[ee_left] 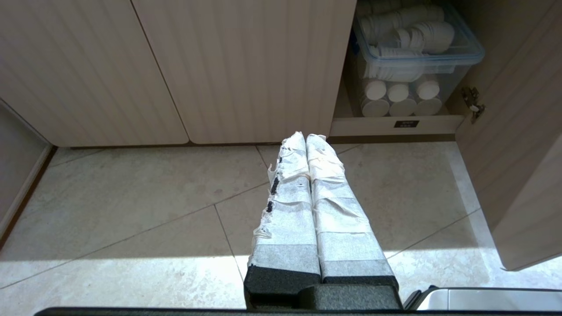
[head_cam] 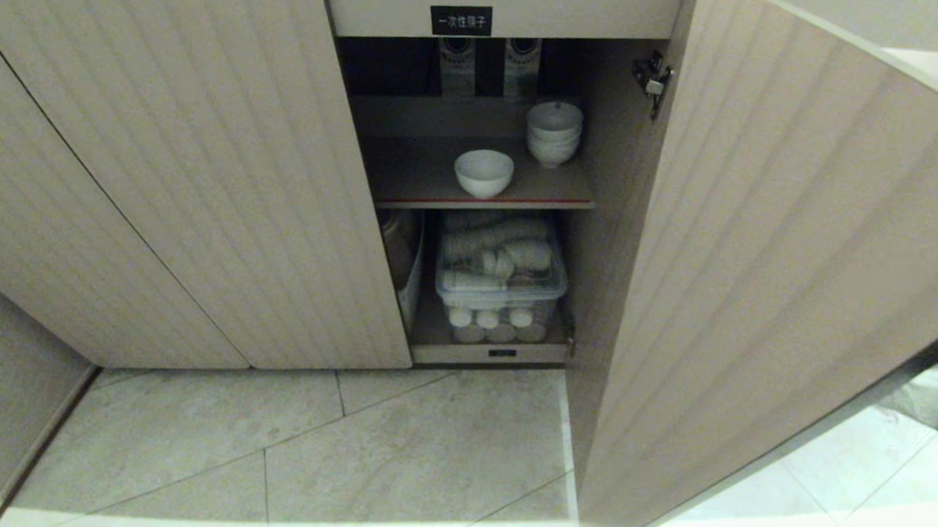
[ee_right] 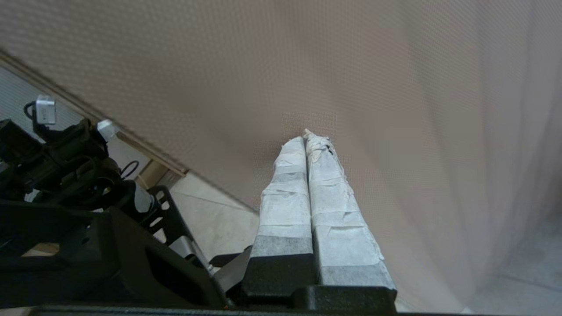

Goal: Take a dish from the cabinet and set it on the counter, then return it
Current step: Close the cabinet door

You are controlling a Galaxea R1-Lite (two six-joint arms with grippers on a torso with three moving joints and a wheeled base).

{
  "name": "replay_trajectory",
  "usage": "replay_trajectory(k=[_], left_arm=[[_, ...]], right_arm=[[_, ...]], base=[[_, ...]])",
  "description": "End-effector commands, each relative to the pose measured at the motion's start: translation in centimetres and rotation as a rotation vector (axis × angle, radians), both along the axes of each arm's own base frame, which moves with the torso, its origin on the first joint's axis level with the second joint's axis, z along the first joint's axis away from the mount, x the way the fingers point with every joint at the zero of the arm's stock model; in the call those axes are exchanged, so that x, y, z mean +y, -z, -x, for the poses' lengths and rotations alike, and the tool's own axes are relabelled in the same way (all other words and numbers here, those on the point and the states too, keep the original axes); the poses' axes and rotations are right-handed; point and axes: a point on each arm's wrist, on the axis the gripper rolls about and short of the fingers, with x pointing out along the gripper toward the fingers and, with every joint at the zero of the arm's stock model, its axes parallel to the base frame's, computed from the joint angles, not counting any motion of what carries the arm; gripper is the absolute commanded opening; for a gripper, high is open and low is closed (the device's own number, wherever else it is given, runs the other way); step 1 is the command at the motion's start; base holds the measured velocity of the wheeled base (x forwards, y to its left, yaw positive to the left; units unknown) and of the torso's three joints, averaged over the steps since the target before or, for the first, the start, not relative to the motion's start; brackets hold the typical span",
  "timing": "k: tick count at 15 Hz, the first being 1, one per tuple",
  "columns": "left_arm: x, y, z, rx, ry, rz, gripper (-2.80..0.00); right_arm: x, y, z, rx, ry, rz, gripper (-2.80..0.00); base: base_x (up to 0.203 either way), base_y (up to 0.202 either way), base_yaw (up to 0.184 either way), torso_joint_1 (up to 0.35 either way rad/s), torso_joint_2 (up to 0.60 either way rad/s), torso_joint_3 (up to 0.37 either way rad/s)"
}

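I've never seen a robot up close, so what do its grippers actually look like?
Each ends in two long tapering fingers wrapped in crinkled white tape, fraying at the edges, on black blocky bases. The left gripper shows small dark marks down one finger. Beside the right gripper sits black robot framework with looping cables and small silver connectors.

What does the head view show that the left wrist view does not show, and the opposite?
Only the head view shows the shelf with the single white dish, a stack of bowls behind it and the black label above. Only the left wrist view shows the left end effector, shut, over the floor tiles, holding nothing. Both show the ribbed closed door, the open door and the clear bin of white cups in the lower compartment.
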Motion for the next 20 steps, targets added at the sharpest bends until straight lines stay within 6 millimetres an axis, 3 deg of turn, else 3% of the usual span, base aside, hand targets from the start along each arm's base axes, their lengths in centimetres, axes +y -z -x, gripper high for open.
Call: replay_trajectory(k=[1,14,20], left_arm=[[0.0,0.0,0.0,0.0,0.001,0.0,-2.8],[0.0,0.0,0.0,0.0,0.0,0.0,-2.8],[0.0,0.0,0.0,0.0,0.0,0.0,-2.8]], right_arm=[[0.7,0.2,-0.9,0.008,-0.006,0.0,-2.8],[3.1,0.6,-5.0,-0.053,-0.048,-0.042,-2.8],[6.0,-0.2,-7.0,-0.044,0.076,-0.106,-2.8]], base=[[0.0,0.0,0.0,0.0,0.0,0.0],[0.0,0.0,0.0,0.0,0.0,0.0],[0.0,0.0,0.0,0.0,0.0,0.0]])
